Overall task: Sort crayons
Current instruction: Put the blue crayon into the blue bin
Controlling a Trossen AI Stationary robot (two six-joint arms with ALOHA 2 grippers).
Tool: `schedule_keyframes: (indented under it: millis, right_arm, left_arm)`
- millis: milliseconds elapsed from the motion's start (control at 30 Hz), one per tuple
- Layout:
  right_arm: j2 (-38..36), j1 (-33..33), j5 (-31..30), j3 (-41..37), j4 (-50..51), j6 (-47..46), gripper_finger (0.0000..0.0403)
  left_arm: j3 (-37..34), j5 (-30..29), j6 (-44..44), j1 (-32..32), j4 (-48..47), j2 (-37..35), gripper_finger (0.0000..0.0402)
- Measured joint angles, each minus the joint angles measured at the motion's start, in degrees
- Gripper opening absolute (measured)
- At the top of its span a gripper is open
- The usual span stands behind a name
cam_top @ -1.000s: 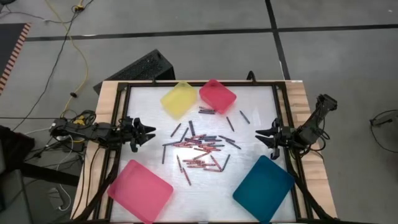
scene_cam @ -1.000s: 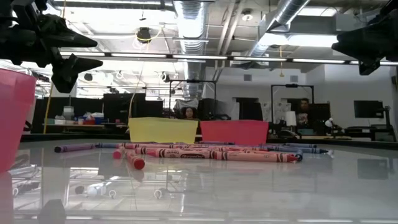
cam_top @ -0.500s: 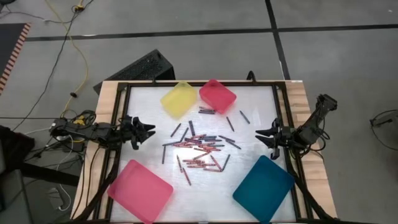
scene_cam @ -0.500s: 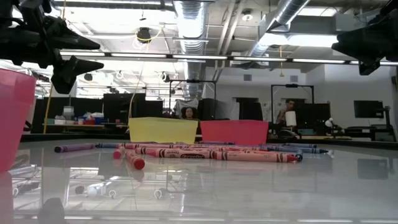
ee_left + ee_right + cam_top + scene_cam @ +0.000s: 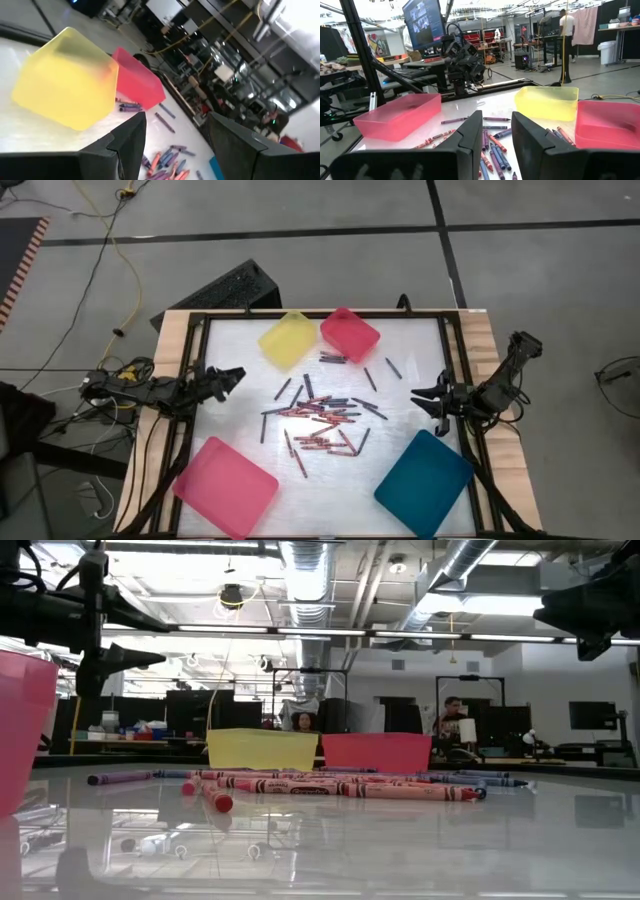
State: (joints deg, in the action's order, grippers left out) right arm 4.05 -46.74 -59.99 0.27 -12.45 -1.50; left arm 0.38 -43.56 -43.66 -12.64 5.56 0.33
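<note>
mid-table, the crayons lie in a loose pile w/ strays toward the yellow tray and small pink tray; none in any tray that i can see. big pink tray and teal tray sit at the near corners.

left gripper is at the left edge of the table, jaws half open, empty, off the surface. right gripper waits at the right edge, jaws part open, holding nothing.

risks, as i judge them: sticks overlap and lie at mixed angles, so a pinch into the pile could take two at once or nudge neighbours and scatter them. the glossy top looks slick, so a crayon may roll away under a shallow grasp. reds and pinks look close in tone, so a mis-sort is likely. both arms reaching centre together could clash.

vs. half a sec ago: left gripper has rolled at the wrist and swung toward the yellow tray; right gripper, crayons and trays haven't moved.
</note>
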Motion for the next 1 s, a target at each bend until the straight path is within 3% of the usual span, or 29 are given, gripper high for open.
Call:
schedule_keyframes:
  millis: [133,367,633,767,933,1000]
  right_arm:
    - [0.0,1.0,-0.3,0.0,-3.2,0.0,0.0112]
    - [0.0,3.6,1.0,3.1,-21.0,0.0,0.0112]
    - [1.7,6.6,19.0,13.7,-25.9,9.1,0.0112]
    - [6.8,7.8,24.0,21.9,-25.7,15.8,0.0112]
    - [18.5,9.0,23.6,35.1,-22.1,28.4,0.0112]
    - [23.8,9.5,19.7,41.3,-17.5,31.6,0.0112]
  left_arm:
    - [0.0,-0.8,-0.4,0.0,0.0,0.0,0.0199]
    - [0.0,-0.8,-4.7,0.0,0.8,0.0,0.0199]
    - [0.0,1.1,-5.6,0.0,5.1,0.0,0.0199]
    - [0.4,1.1,-4.1,0.0,6.5,0.0,0.0199]
    - [1.3,1.2,-2.7,0.0,9.7,0.0,0.0199]
    - [1.3,1.3,-2.6,0.0,9.8,0.0,0.0199]
